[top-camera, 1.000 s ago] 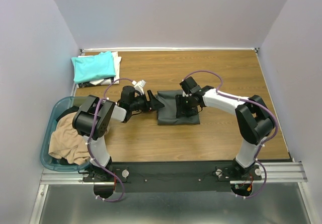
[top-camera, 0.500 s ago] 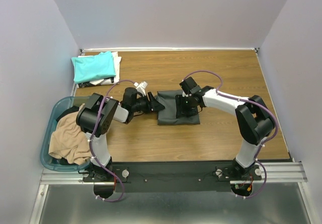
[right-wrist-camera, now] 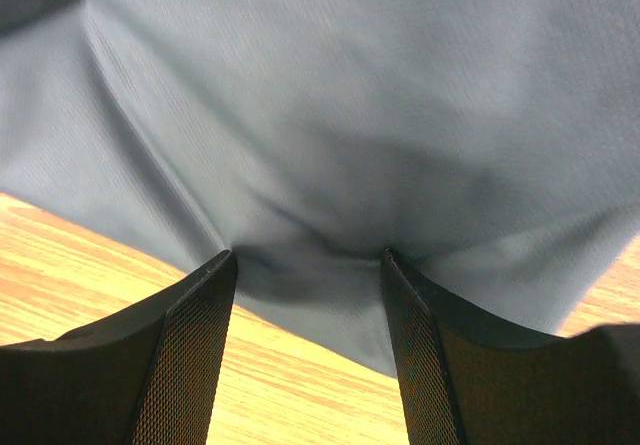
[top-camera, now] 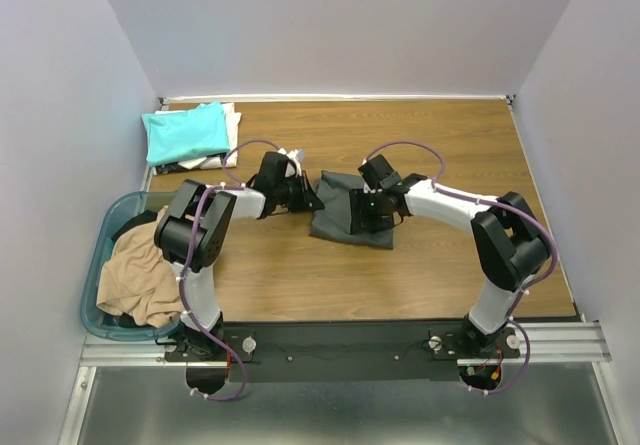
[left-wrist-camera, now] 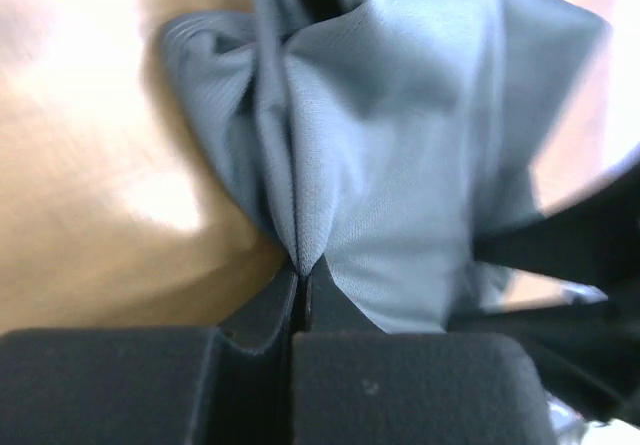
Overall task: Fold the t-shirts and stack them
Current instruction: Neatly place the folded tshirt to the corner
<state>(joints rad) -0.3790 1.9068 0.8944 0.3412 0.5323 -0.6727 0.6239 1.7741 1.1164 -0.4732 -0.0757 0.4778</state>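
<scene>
Here, at the middle of the table (top-camera: 450, 145), we see the grey shirt (top-camera: 345, 225) lying bunched between the two arms, its left edge drawn up into peaks and its near edge slanting across the wood. The left gripper (top-camera: 312, 201) reaches in from the left. In its wrist view we find the jaws pressed tight together on a pinched ridge of the shirt's cloth, which fans away from the tips in deep folds. The right gripper (top-camera: 368, 215) comes from the right and rests on top of the shirt's right half. Its own camera shows us two mesh-faced fingers (right-wrist-camera: 190, 365) spread well apart, tips pushed down into the fabric, with a shallow dip of cloth stretched between them and nothing clamped. Bare wood shows just near of the shirt's hem there.

At the far left corner of the table we see the teal shirt (top-camera: 185, 132) folded flat on top of the white shirt (top-camera: 234, 130), whose edge peeks out along the right side. On the table's near left corner, near the left arm's base, sits the basket (top-camera: 125, 201), and we see the tan shirt (top-camera: 140, 280) heaped loosely in it, spilling over its right rim.
</scene>
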